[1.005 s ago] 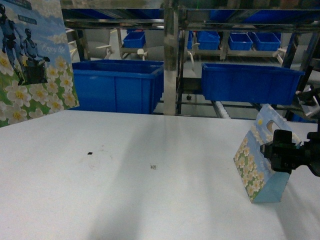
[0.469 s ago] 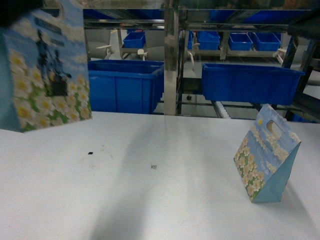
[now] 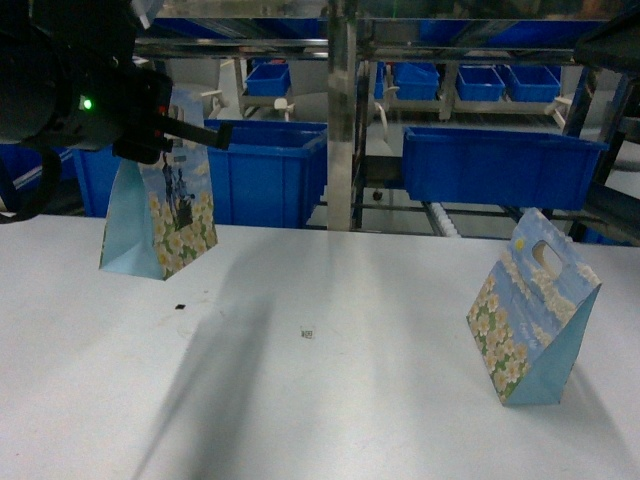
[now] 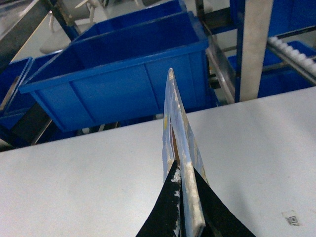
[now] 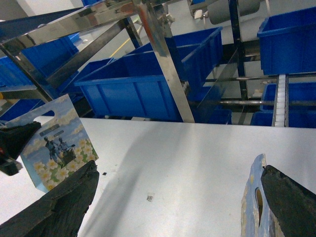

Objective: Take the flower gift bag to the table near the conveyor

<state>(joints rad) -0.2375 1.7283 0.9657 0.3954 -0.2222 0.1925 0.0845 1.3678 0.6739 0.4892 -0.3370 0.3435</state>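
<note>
Left wrist view, nearest: left gripper (image 4: 185, 197) clamped on top edge of flower gift bag (image 4: 177, 143), black fingers (image 4: 165, 212) either side, bag seen edge-on only, printed face hidden. Finger bases cut off by lower frame edge.

Right wrist view: right gripper (image 5: 168, 197) spread wide, holding nothing; fingers (image 5: 64, 200) at lower corners, bases out of frame. Second bag (image 5: 254, 202) just beside right finger, lower part cut off.

Head view: held bag (image 3: 160, 215) hangs at left, base above the table (image 3: 330, 400), near its far edge. Arm (image 3: 70, 75) a dark mass covering bag's handle. Right gripper not visible here. Second bag (image 3: 535, 320) standing at right, well apart. Broad bare tabletop between the two. Small dark speck (image 3: 180, 306) and tiny tag (image 3: 307, 333) on surface, too small to read.

Beyond far edge: blue bins (image 3: 500, 165), then conveyor (image 3: 445, 218) rollers, mostly hidden behind bins.
</note>
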